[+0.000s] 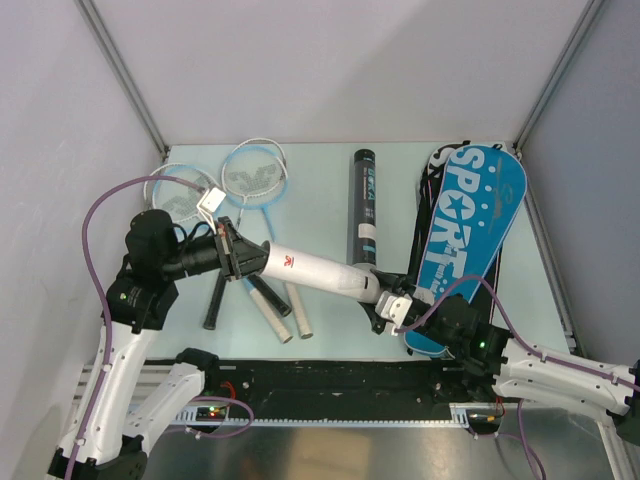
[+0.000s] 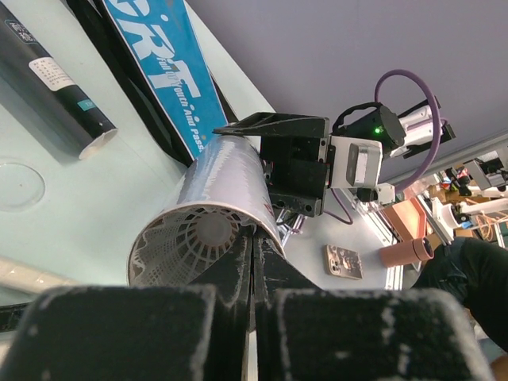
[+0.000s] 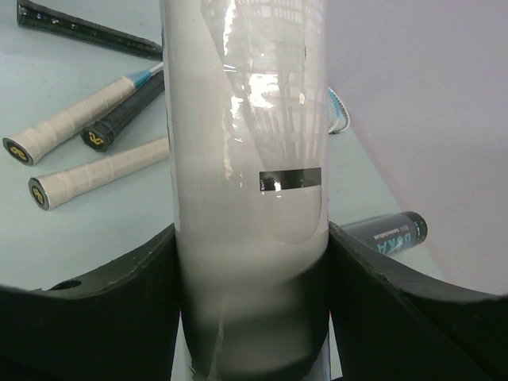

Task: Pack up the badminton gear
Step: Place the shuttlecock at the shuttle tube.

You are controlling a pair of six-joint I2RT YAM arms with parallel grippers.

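Observation:
A white tube (image 1: 315, 270) hangs above the table, held by my right gripper. My left gripper (image 1: 245, 255) is shut, its tips (image 2: 254, 238) reaching inside the tube's open end (image 2: 226, 171). A white shuttlecock (image 2: 186, 238) sits just inside that mouth, cork end inward. My right gripper (image 1: 385, 298) holds the tube's other end (image 3: 246, 159), a finger against each side (image 3: 250, 238). The long black tube (image 1: 363, 205) lies on the table behind. Four rackets (image 1: 255, 175) lie at the back left, and several handles (image 3: 95, 119) lie under the white tube.
A blue racket bag (image 1: 470, 230) printed SPORT lies along the right side, close to my right arm. Grey walls close in the table on the left, back and right. The arm bases and a black rail (image 1: 330, 375) run along the near edge.

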